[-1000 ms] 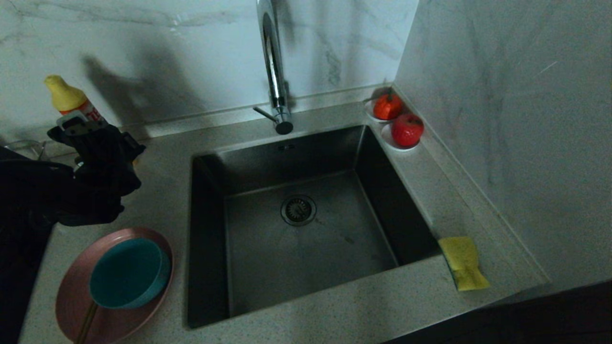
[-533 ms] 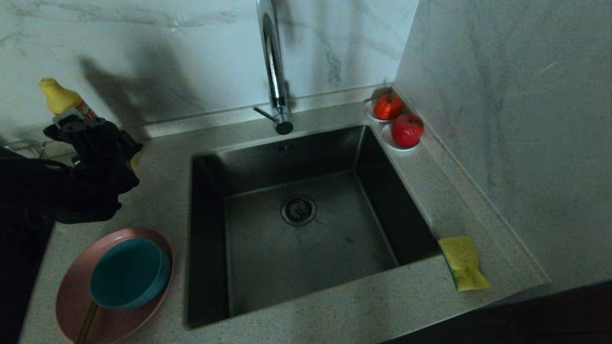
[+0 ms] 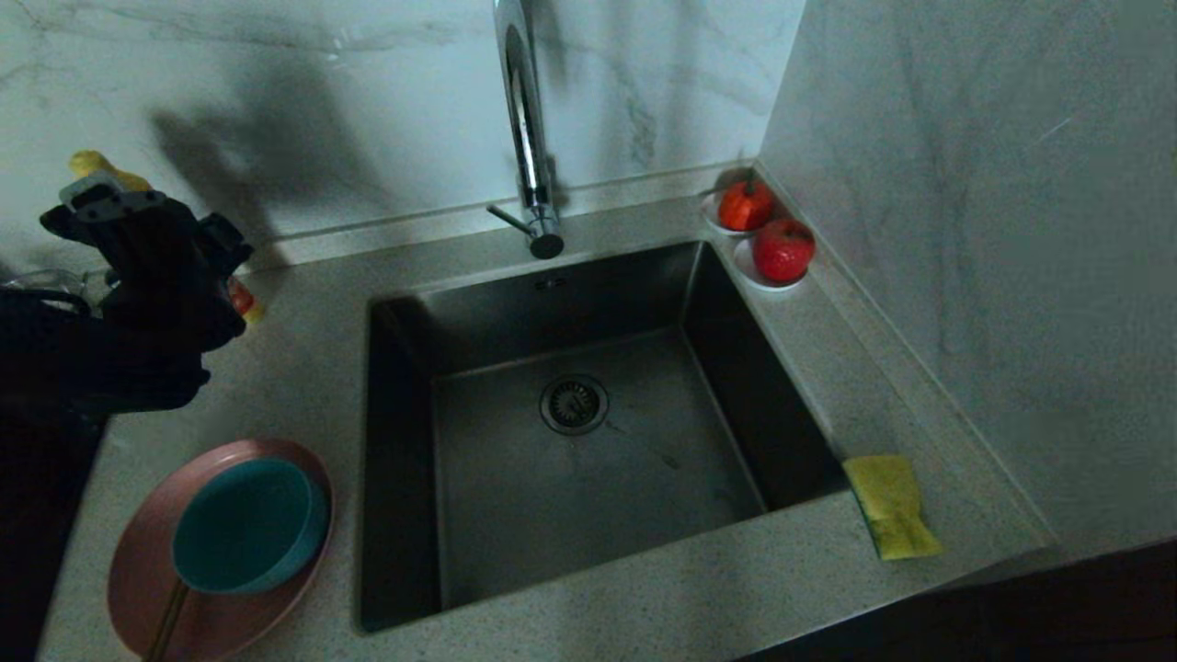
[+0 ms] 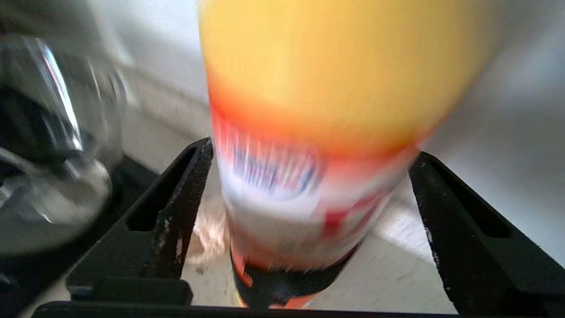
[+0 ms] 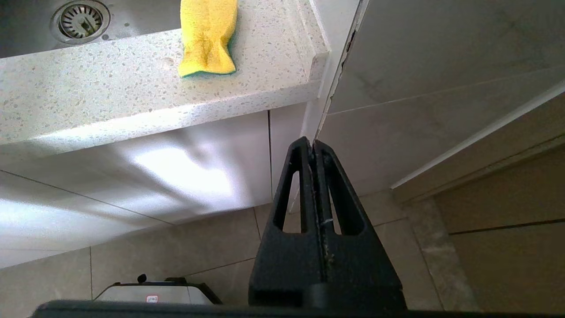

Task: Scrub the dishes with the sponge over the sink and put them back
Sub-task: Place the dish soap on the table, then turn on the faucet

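**Left gripper spread around the soap bottle at the far-left counter**

Speckled grey stone counter point(image 3: 303, 368) and pale marbled wall tiles frame the scene. At the far left of the counter the black left gripper point(image 3: 138, 216) stands with its two fingers point(image 4: 176, 207) spread wide on either side of a yellow-topped squeeze bottle with a red, white and blue label point(image 4: 309, 176); a gap shows between each finger and the bottle, so nothing is gripped. Just beside the bottle, further left, sits a clear glass container point(image 4: 48, 154).

Nearer on the left counter lies the wide matte pink plate point(image 3: 147, 570), with the smaller teal-blue round bowl point(image 3: 248, 524) resting on it and the thin wooden chopsticks point(image 3: 167, 621) lying on the plate, running out from under the bowl's near edge toward the plate's near rim.

Right of these is the large, square, dark stainless steel sink point(image 3: 570, 432) with its round drain strainer point(image 3: 574, 403), and the tall chrome faucet point(image 3: 526, 138) rises from its far edge. In the far right corner two small white saucers hold red fruit point(image 3: 782, 248).

On the near right counter, touching the sink's rim, lies the rectangular yellow foam sponge with a dark green scouring layer underneath point(image 3: 890, 506).

The right gripper point(image 5: 314, 148) hangs higher than the counter top, just out past its near right edge, its fingers pressed together, holding nothing.
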{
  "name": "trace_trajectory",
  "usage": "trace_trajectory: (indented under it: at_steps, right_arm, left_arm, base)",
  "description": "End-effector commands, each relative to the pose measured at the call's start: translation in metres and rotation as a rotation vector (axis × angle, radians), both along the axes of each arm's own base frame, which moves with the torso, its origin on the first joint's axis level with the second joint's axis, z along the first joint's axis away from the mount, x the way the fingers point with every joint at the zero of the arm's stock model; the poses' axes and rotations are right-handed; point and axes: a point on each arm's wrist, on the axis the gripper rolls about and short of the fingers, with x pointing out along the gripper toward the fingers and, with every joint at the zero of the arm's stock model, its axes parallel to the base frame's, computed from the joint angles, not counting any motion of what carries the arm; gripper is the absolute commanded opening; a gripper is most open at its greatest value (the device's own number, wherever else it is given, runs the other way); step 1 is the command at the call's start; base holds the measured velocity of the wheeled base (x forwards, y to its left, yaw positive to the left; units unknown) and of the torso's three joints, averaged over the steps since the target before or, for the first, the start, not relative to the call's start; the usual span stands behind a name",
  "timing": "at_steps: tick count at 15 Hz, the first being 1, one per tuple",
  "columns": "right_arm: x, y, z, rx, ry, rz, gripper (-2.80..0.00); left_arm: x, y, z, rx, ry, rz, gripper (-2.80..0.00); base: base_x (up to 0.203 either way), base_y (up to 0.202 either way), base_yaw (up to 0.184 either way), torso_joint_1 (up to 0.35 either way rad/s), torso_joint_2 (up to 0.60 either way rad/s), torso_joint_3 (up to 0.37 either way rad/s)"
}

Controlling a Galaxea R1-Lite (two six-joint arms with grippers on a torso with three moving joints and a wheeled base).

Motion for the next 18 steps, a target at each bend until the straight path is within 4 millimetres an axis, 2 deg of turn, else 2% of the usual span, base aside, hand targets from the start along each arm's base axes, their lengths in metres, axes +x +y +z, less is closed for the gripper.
trace_trajectory:
  at_steps: [1, 3, 8, 11, 12, 14, 16, 18]
  right_arm:
    - [0.0, 0.0, 0.0, 0.0, 0.0, 0.0, -2.8]
    - [0.0, 0.0, 0.0, 0.0, 0.0, 0.0, -2.8]
    - [0.0, 0.0, 0.0, 0.0, 0.0, 0.0, -2.8]
    - [0.0, 0.0, 0.0, 0.0, 0.0, 0.0, -2.8]
    - [0.0, 0.0, 0.0, 0.0, 0.0, 0.0, -2.8]
    - [0.0, 0.0, 0.0, 0.0, 0.0, 0.0, -2.8]
    - [0.0, 0.0, 0.0, 0.0, 0.0, 0.0, -2.8]
    - [0.0, 0.0, 0.0, 0.0, 0.0, 0.0, -2.8]
  left_arm:
    - [-0.021, -0.005, 0.037, 0.01, -0.064, -0.005, 0.0]
    - [-0.038, -0.01, 0.064, 0.018, -0.101, -0.011, 0.0]
    - [-0.096, -0.033, 0.147, 0.06, -0.216, -0.048, 0.0]
    - [-0.135, -0.05, 0.18, 0.065, -0.229, -0.092, 0.0]
    - [-0.148, -0.056, 0.188, 0.065, -0.199, -0.112, -2.8]
    - [-0.179, -0.064, 0.203, 0.059, -0.134, -0.156, -2.8]
    - [-0.218, -0.078, 0.216, 0.062, -0.096, -0.287, -2.8]
    - [-0.252, -0.089, 0.216, 0.077, -0.002, -0.447, -2.8]
  base:
    - [0.0, 0.0, 0.0, 0.0, 0.0, 0.0]
    - [0.0, 0.0, 0.0, 0.0, 0.0, 0.0]
    - [0.0, 0.0, 0.0, 0.0, 0.0, 0.0]
    - [0.0, 0.0, 0.0, 0.0, 0.0, 0.0]
    - [0.0, 0.0, 0.0, 0.0, 0.0, 0.0]
    - [0.0, 0.0, 0.0, 0.0, 0.0, 0.0]
    - [0.0, 0.0, 0.0, 0.0, 0.0, 0.0]
    - [0.0, 0.0, 0.0, 0.0, 0.0, 0.0]
